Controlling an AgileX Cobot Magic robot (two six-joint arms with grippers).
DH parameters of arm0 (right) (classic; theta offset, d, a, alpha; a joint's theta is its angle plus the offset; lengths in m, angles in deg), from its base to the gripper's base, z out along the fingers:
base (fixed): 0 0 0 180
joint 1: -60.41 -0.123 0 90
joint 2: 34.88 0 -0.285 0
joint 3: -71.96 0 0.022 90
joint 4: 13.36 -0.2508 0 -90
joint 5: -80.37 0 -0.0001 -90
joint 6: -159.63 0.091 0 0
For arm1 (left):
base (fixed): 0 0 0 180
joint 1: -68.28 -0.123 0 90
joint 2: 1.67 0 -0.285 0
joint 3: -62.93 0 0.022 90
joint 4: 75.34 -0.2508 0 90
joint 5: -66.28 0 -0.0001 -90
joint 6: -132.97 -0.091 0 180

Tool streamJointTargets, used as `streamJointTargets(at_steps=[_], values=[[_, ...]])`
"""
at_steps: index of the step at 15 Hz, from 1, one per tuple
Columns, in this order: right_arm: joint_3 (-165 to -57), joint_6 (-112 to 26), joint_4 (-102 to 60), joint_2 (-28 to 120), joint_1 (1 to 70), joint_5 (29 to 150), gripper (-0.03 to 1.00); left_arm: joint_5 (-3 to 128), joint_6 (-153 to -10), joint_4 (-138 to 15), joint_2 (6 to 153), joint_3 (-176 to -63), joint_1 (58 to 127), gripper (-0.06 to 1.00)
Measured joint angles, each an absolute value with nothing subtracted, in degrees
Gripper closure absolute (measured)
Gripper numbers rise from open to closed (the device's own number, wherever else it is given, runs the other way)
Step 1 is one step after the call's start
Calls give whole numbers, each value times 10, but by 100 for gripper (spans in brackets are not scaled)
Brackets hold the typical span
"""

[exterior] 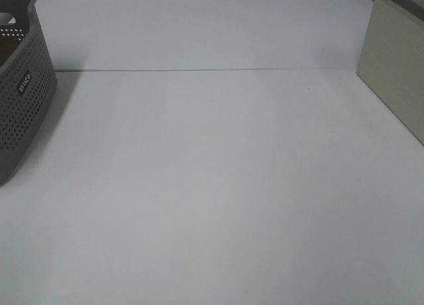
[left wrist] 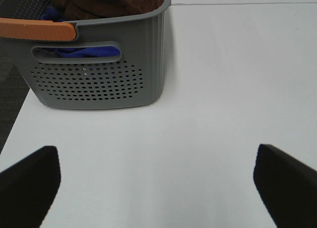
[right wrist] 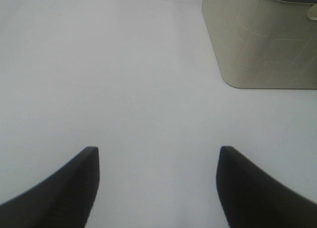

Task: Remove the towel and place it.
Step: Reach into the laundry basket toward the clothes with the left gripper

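Left wrist shows me the towel (left wrist: 114, 2) heaped in the grey basket (left wrist: 99, 84) at the bench's left edge. I judge it soft, limp and light, so I'd pinch a raised fold. Both the left gripper (left wrist: 156, 161) and right gripper (right wrist: 158, 153) stand apart, empty.

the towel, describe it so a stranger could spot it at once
On the white table stands a grey perforated basket. The towel is the dark reddish-brown cloth heaped inside it, unlike the blue cloth beside it.
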State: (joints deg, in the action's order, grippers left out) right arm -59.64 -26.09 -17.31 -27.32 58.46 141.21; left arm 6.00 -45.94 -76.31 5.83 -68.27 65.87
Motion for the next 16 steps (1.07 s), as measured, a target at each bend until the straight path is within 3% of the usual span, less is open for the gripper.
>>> streamJointTargets(at_steps=[16], values=[[-596,-261,-173,-273,585,1412,31,60,-459,-763,58,-683,659,-5]])
